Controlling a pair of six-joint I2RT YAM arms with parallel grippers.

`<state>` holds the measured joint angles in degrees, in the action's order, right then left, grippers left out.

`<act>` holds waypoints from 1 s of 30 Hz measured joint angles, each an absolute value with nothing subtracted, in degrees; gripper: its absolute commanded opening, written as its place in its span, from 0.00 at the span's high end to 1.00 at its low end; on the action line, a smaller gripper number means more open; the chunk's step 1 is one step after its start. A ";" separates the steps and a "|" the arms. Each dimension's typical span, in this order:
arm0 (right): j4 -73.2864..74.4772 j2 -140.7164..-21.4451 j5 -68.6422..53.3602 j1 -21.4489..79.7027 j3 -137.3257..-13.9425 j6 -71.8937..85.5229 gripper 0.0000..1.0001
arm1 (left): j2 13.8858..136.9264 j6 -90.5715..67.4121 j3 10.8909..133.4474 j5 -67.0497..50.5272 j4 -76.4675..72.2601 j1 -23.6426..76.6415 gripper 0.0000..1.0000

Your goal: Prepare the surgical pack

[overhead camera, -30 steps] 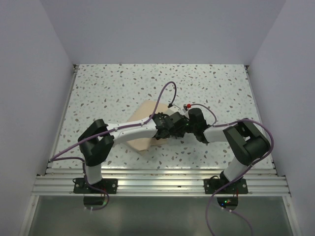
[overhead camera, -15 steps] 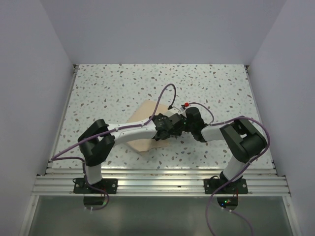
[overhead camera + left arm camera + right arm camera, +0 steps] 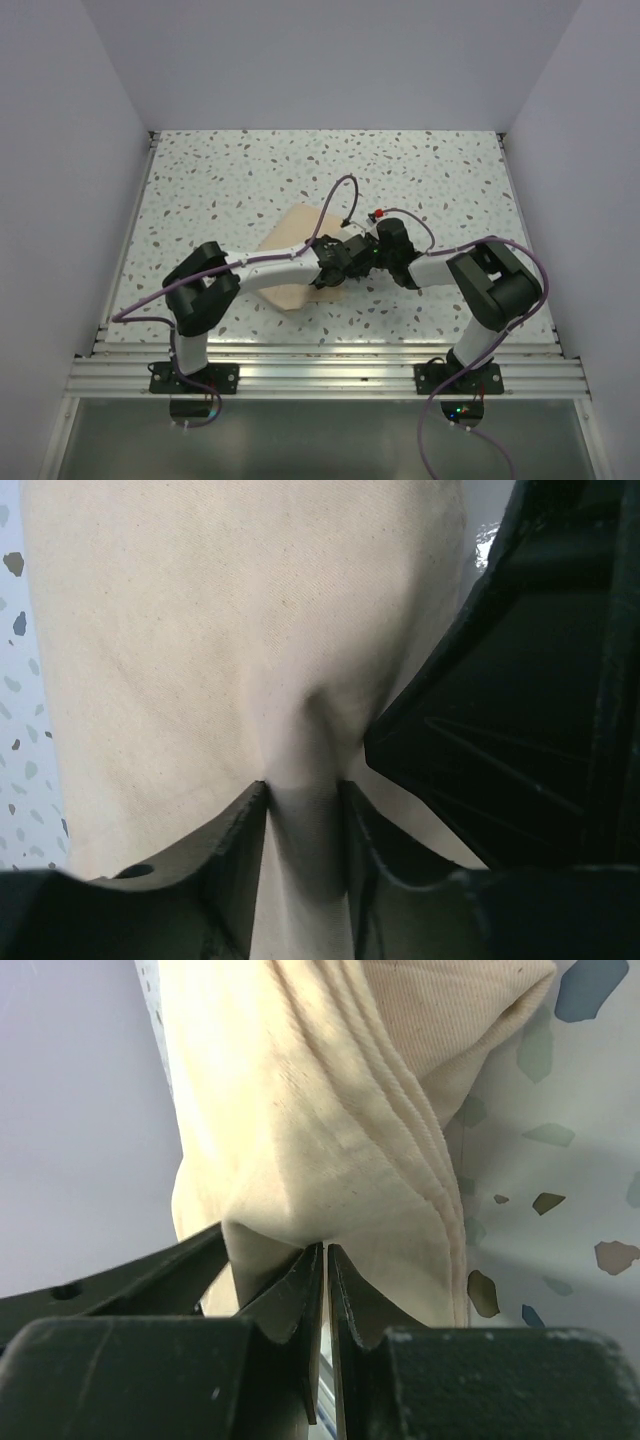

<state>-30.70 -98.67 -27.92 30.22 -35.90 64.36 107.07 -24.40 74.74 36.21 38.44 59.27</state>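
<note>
Tan cloth folded into one compact bundle, the surgical pack (image 3: 292, 232) lies cornerwise on the speckled table (image 3: 220, 180), toward the near edge and a little left of the middle. Its right corner is hidden in the overhead view, where the two gripper heads meet just beside each other.

The left gripper (image 3: 304, 788) stands over the pack with its fingers (image 3: 235, 850) parted, and a raised fold of cloth lies in the gap between them. The right gripper (image 3: 326, 1248) has its fingers (image 3: 290, 1300) pressed together on an edge of the cloth, with only a hairline slit between them. Stacked hemmed layers run away from its tips.

Two arms are at work: the left arm (image 3: 270, 265) lies across the pack's near half, and the right arm (image 3: 440, 268) reaches in from the right.

Speckled tabletop runs wide beyond the pack to the rear wall (image 3: 330, 60), and on both sides to the left wall (image 3: 60, 180) and the right wall (image 3: 590, 150). A metal rail (image 3: 330, 375) bounds the near edge.

Only the wrist views show the folds and the finger gaps. Only the overhead view shows the pack's place on the table.
</note>
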 measured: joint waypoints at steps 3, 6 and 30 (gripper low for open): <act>-30.68 -98.78 -27.88 30.22 -35.90 64.12 0.90 | 107.68 -24.38 73.89 36.21 37.39 59.27 0.79; -30.55 -99.04 -27.75 30.22 -35.90 63.92 0.90 | 107.66 -24.45 73.58 36.42 36.93 59.31 0.86; -29.58 -100.25 -27.22 31.33 -38.81 64.97 0.95 | 107.70 -24.49 77.93 38.39 41.91 59.27 1.00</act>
<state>-29.58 -100.25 -27.22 31.33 -38.81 64.97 107.70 -24.49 77.93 38.39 41.91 59.27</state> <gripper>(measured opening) 0.066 0.179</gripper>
